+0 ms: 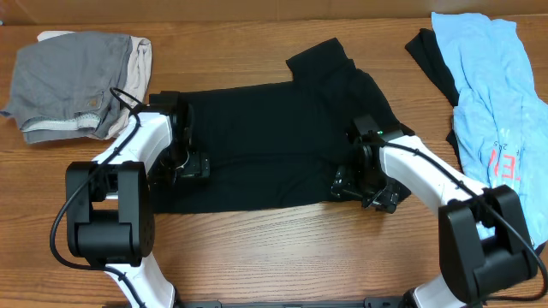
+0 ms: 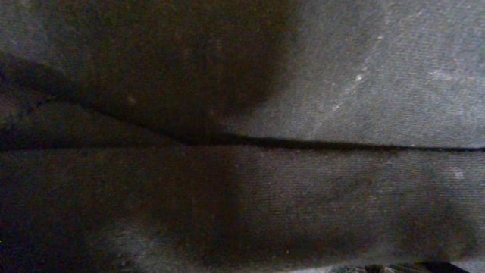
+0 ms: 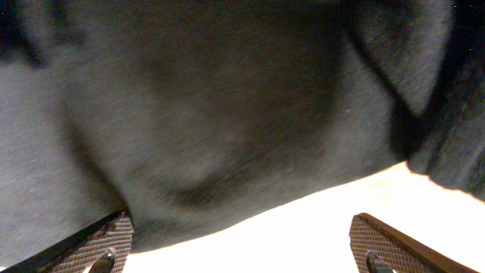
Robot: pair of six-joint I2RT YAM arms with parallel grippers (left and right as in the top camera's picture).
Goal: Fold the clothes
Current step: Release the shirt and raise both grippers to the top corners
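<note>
A black T-shirt (image 1: 265,145) lies spread across the middle of the table, one sleeve (image 1: 321,60) pointing to the far side. My left gripper (image 1: 184,165) rests low on its left edge. The left wrist view holds only black cloth (image 2: 318,83) with a fold line across it, and no fingers show there. My right gripper (image 1: 360,186) sits at the shirt's right front corner. In the right wrist view it (image 3: 241,227) is open, with the shirt's hem (image 3: 227,205) just ahead, reaching its left finger (image 3: 106,241), and bright table between the fingers.
A grey garment (image 1: 64,81) lies on a beige one (image 1: 142,68) at the far left. A light-blue tee with red print (image 1: 497,94) lies at the far right, partly over another black piece (image 1: 432,60). The wooden table (image 1: 282,248) runs along the front.
</note>
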